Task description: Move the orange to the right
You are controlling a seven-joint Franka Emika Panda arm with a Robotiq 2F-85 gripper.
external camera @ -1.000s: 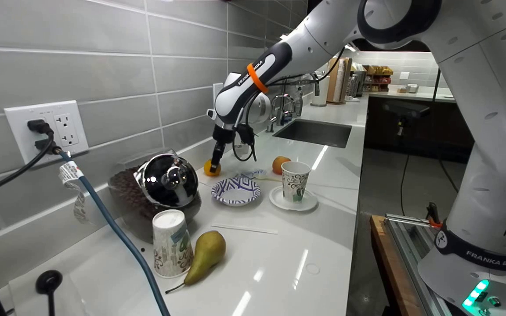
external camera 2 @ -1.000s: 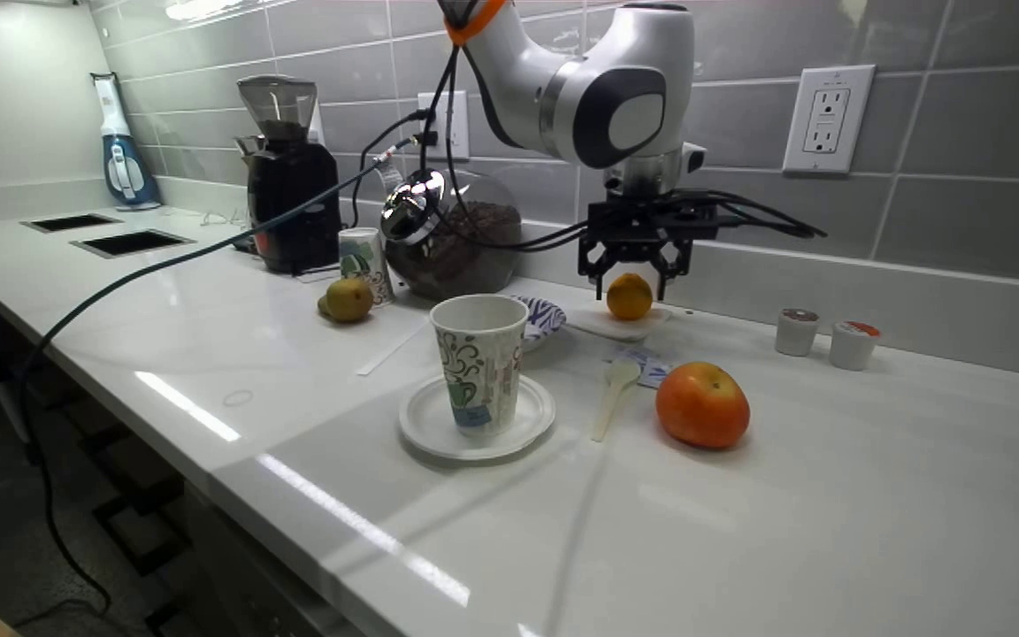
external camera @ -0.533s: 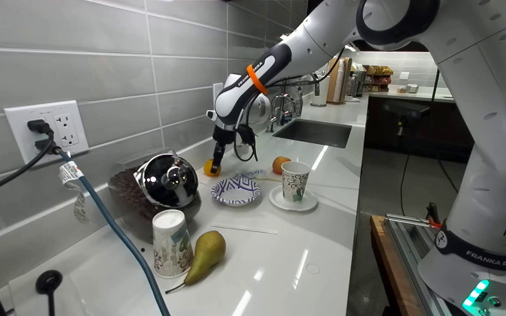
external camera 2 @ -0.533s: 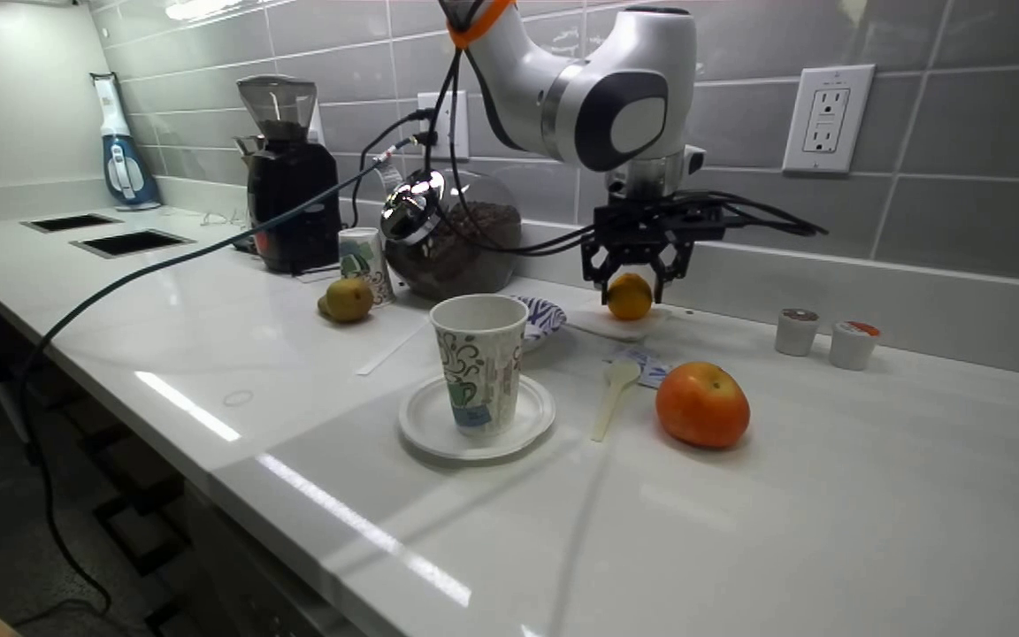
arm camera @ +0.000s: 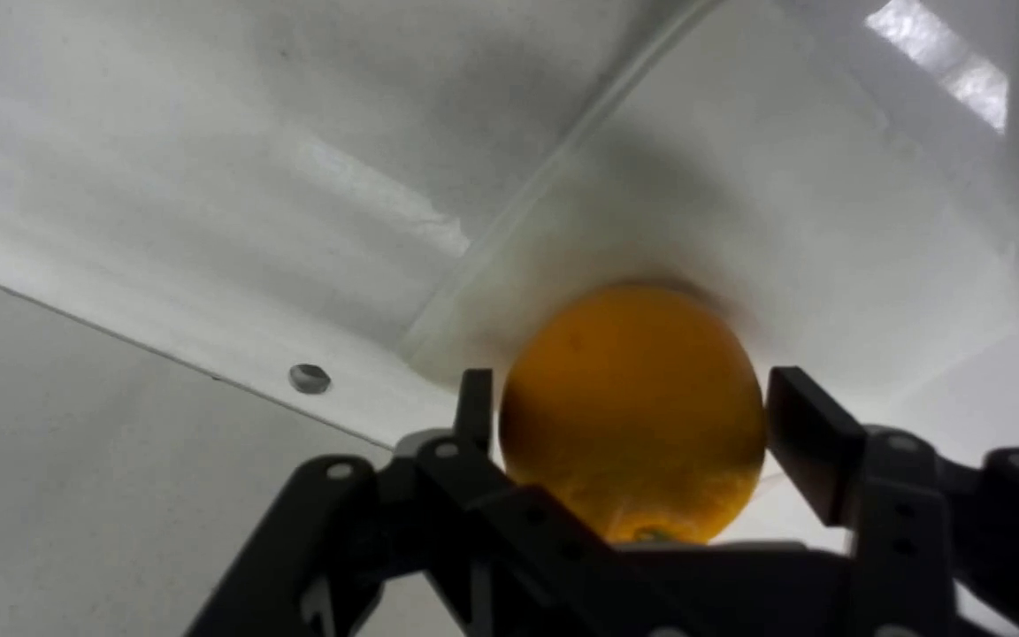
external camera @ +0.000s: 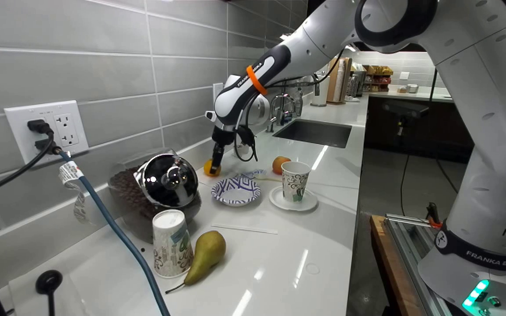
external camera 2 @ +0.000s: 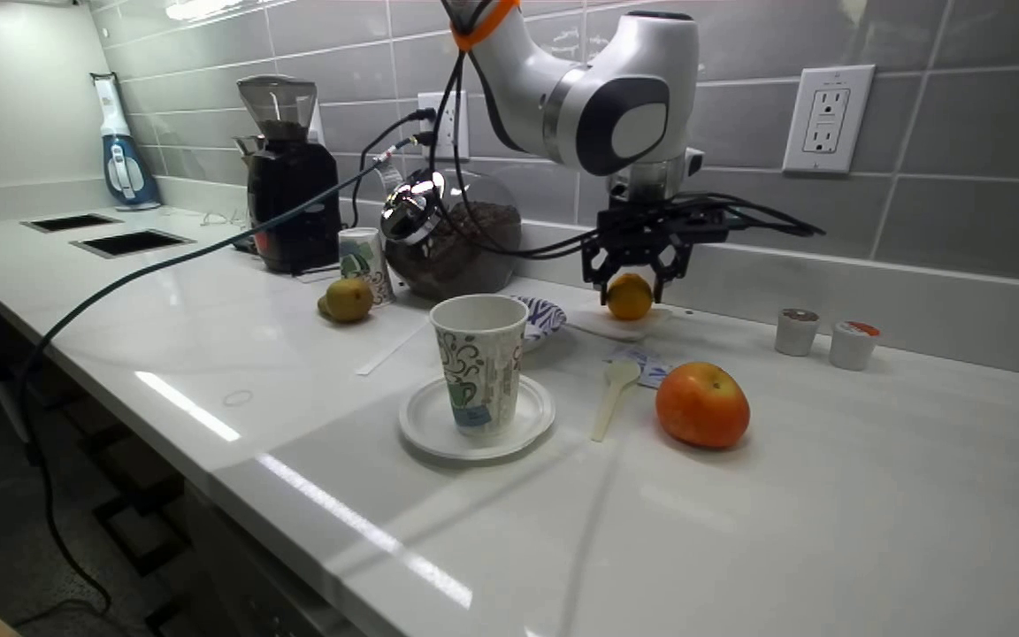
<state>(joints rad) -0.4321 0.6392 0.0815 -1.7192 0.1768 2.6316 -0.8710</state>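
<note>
The gripper [external camera 2: 631, 296] stood around the orange [arm camera: 633, 416], partly spread, its fingers [arm camera: 476, 411] close on both sides; a thin gap seemed to show at one, so whether it had a grip could not be told. The orange sat on a white sheet [arm camera: 872, 257] near the wall [external camera 2: 739, 124], with the bowl [external camera: 235, 196] near it. The reach looked done; a sure grip, the lift, the carry to the right and the release all seemed left.

upright cup [external camera 2: 481, 372] on white plate [external camera 2: 425, 422] | pear [external camera: 209, 252] beside upturned cup [external camera: 171, 245] | pale spoon [external camera 2: 613, 396] near reddish fruit [external camera 2: 702, 404]
</note>
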